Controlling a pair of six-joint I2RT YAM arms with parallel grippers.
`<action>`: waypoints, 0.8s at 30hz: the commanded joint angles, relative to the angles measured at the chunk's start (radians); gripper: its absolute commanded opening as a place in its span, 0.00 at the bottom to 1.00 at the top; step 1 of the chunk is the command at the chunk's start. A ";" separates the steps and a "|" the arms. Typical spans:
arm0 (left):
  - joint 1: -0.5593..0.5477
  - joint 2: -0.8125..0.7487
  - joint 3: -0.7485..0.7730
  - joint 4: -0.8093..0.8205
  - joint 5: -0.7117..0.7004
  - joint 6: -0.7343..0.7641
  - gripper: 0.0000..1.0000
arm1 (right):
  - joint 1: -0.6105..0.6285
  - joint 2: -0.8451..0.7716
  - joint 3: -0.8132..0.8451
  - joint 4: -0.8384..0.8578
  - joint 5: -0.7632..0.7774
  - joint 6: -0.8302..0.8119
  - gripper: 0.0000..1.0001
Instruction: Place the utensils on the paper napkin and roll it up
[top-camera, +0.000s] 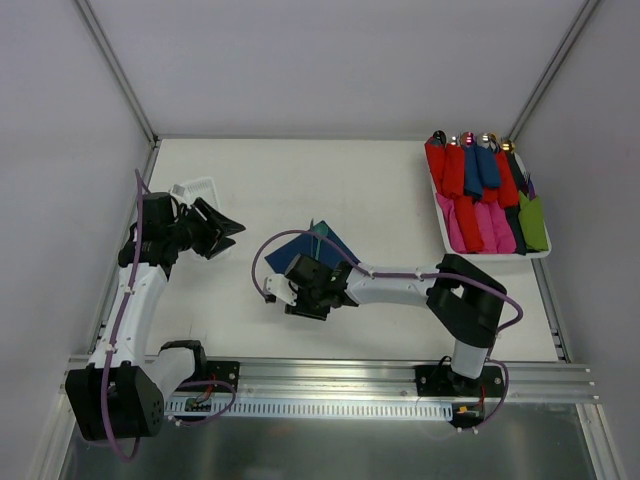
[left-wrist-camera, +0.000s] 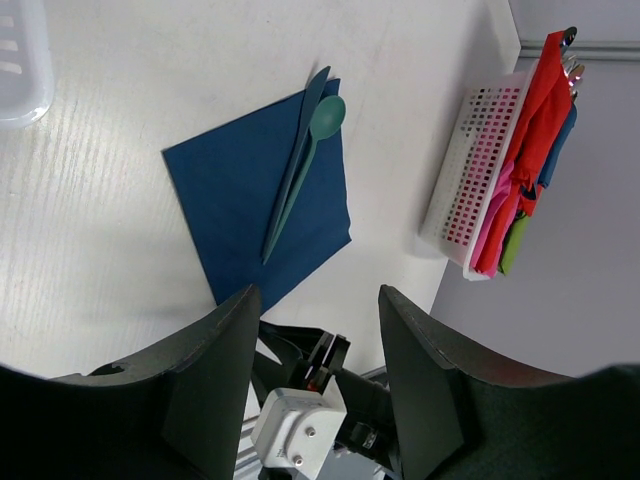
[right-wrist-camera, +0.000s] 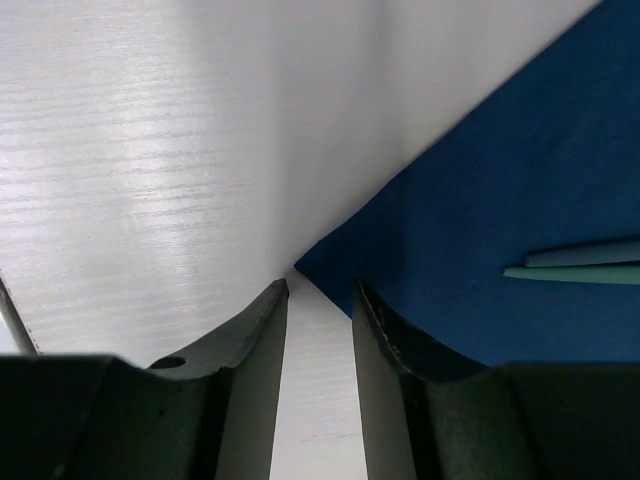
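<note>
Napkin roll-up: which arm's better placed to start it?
Probably right. The right arm has its jaws at the napkin's corner, with the utensils already on it. The left arm hangs off to the side.

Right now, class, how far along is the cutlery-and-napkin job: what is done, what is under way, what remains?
Done: the teal cutlery lies on the flat navy napkin. In hand: the right claw is at one corner of the napkin, jaws apart, nothing pinched yet. The left claw hangs open off to the side. Left: the whole roll, since the napkin shows no fold.
</note>
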 joint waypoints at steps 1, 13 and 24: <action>0.014 -0.024 -0.006 0.001 0.018 0.015 0.51 | 0.011 -0.045 0.018 -0.016 -0.034 0.015 0.36; 0.024 -0.015 0.003 -0.003 0.028 0.025 0.51 | -0.015 0.046 0.046 -0.001 -0.046 0.010 0.36; 0.025 -0.003 0.005 -0.007 0.028 0.031 0.52 | -0.023 0.009 0.057 -0.017 -0.103 0.018 0.36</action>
